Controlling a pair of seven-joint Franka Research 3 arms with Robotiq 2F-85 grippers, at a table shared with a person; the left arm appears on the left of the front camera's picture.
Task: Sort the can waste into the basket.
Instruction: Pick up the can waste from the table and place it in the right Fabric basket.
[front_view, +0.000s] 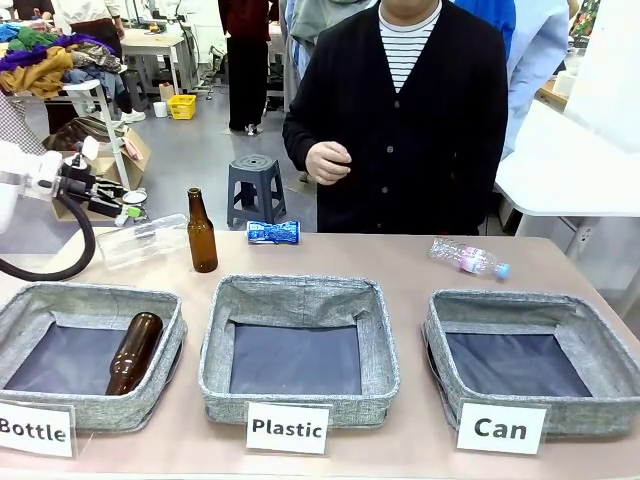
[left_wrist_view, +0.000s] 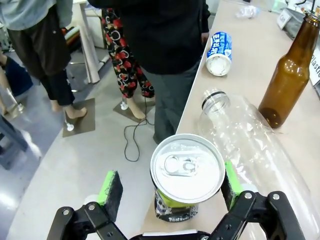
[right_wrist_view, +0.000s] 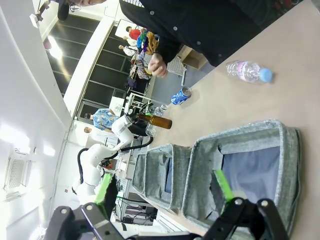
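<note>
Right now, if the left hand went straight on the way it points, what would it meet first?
The dark crushed can: it sits between the left hand's open fingers, lid end toward the wrist, so going on would likely bump it almost at once. The clear plastic bottle lies beside that line.

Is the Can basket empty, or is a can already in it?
Empty: the Can basket shows bare dark lining; the blue can lies on the table.

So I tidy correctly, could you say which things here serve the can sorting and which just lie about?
Job: blue can, dark crushed can, Can basket.
Lying about: upright brown glass bottle, large clear bottle, small plastic bottle, Bottle bin, Plastic bin.
</note>
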